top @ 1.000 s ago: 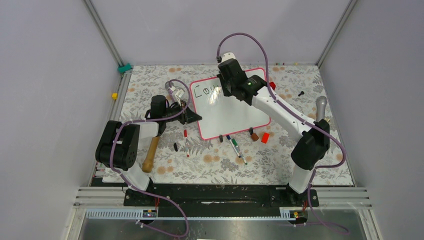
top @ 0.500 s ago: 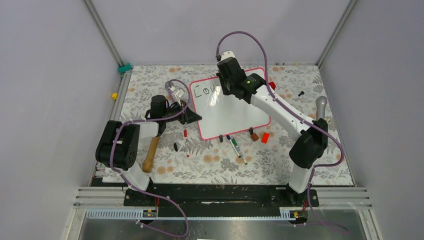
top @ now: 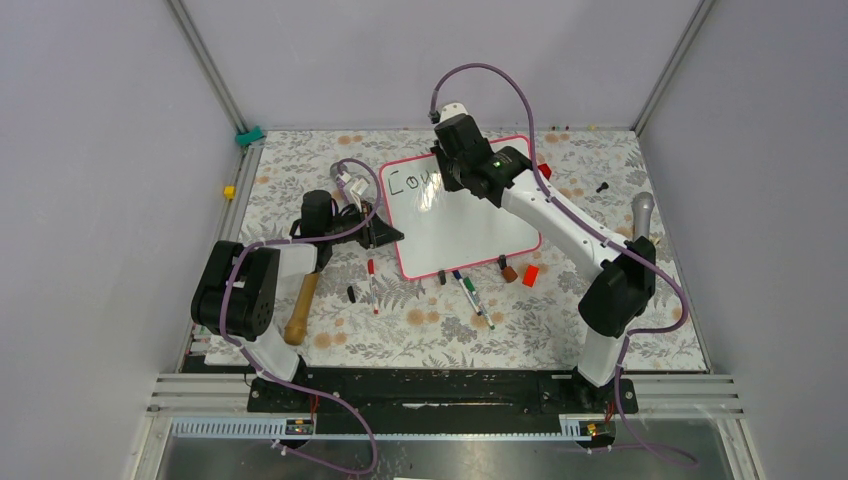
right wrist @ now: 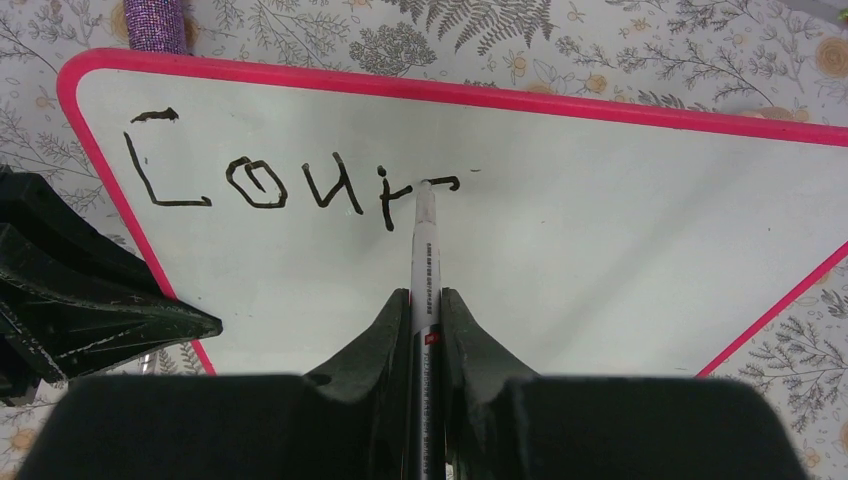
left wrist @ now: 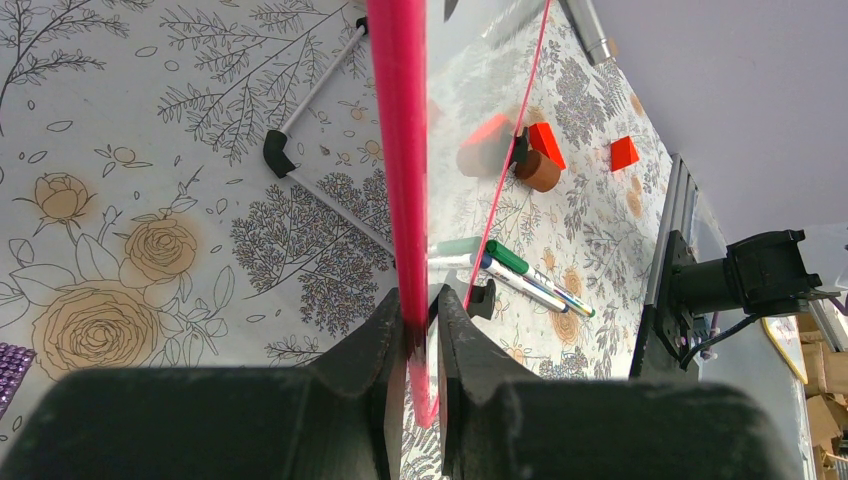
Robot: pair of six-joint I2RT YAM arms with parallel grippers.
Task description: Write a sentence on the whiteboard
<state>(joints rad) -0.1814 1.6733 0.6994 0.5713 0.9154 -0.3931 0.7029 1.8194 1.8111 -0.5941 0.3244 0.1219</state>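
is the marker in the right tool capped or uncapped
Uncapped: the marker has its bare tip on the whiteboard, beside black lettering.

I see a robotics lab test cell: plain grey panels (top: 90, 150) on aluminium extrusion posts (top: 205, 62) box in the workspace. A floral cloth (top: 440, 335) covers its floor. Slotted aluminium rails (top: 700, 392) run along the near edge.

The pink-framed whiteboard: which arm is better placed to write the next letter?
Right. The right claw grips the thin white marker, tip on the glossy pink-framed whiteboard at the black lettering. The left claw only clamps the board's edge.
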